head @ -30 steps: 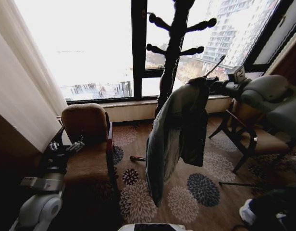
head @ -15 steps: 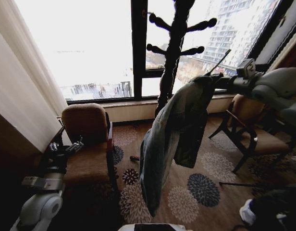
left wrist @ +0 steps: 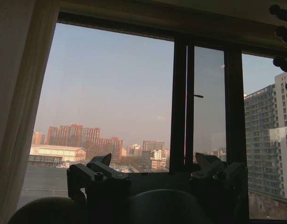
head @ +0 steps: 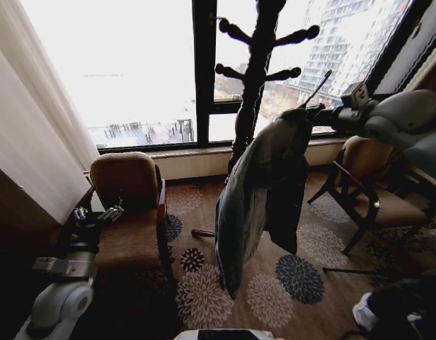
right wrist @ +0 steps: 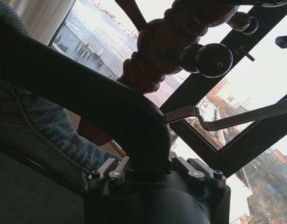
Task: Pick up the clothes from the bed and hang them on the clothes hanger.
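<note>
The right pincer (head: 313, 113) is raised near the dark turned-wood coat stand (head: 255, 71) by the window, its jaws closed on the thick black curved hanger (right wrist: 87, 93), from which the light-blue washed denim jacket (head: 257, 191) hangs in long folds above the flower-patterned carpet (head: 303, 276). The left pincer (head: 98, 216) rests low over the brown upholstered armchair (head: 129, 205), its fingers (left wrist: 99, 170) spread apart and holding nothing.
</note>
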{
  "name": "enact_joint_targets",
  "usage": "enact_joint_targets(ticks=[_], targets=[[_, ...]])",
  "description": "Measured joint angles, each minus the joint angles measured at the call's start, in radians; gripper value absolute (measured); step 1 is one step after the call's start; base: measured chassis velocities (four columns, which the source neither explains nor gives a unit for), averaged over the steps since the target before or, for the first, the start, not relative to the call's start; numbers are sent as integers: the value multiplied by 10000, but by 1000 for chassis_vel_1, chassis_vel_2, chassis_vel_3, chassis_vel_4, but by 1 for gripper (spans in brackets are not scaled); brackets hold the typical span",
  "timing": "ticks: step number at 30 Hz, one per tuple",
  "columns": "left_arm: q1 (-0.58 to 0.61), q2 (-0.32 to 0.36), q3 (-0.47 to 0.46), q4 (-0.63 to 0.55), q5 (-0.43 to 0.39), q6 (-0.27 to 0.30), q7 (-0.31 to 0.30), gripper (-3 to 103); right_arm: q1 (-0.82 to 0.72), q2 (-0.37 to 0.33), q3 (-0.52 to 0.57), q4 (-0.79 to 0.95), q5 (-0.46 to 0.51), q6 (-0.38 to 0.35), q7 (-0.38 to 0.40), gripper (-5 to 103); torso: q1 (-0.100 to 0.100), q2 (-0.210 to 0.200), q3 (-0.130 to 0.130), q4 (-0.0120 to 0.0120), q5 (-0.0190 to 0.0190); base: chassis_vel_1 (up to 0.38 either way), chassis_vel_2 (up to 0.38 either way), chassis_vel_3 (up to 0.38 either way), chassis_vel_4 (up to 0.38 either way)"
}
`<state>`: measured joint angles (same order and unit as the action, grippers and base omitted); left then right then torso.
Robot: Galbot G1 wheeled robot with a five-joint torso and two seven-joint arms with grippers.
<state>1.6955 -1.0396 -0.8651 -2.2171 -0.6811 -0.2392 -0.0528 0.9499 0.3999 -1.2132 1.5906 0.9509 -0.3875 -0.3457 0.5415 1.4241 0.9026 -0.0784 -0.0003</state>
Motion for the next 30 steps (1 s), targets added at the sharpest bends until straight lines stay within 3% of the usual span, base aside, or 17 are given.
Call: enact_joint_targets(ticks=[5, 9, 18, 25, 30], targets=[[36, -1, -30, 89, -35, -54, 37, 100, 656, 170, -776, -12, 16, 95, -168, 25, -3, 1, -1, -5, 0, 0, 0, 0, 0], [-75, 52, -26, 137, -94, -59, 45, 100, 774, 79, -846, 283, 371, -85, -130, 25, 0, 0, 0, -2, 3, 0, 0, 0, 0], [-164, 111, 15, 163, -116, -59, 50, 100, 798, -95, -808, 318, 203, -84, -164, 25, -2, 1, -1, -8, 6, 0, 0, 0, 0], [-76, -12, -10, 170, -151, -116, 72, 100, 839, 592, -1185, -56, 177, -97, -174, 25, 0, 0, 0, 3, -3, 0, 0, 0, 0], [195, -31, -188, 235, -221, -261, 147, 100, 611, 1015, -1302, -986, 0, 37, -170, 25, 0, 0, 0, -4, 4, 0, 0, 0, 0]])
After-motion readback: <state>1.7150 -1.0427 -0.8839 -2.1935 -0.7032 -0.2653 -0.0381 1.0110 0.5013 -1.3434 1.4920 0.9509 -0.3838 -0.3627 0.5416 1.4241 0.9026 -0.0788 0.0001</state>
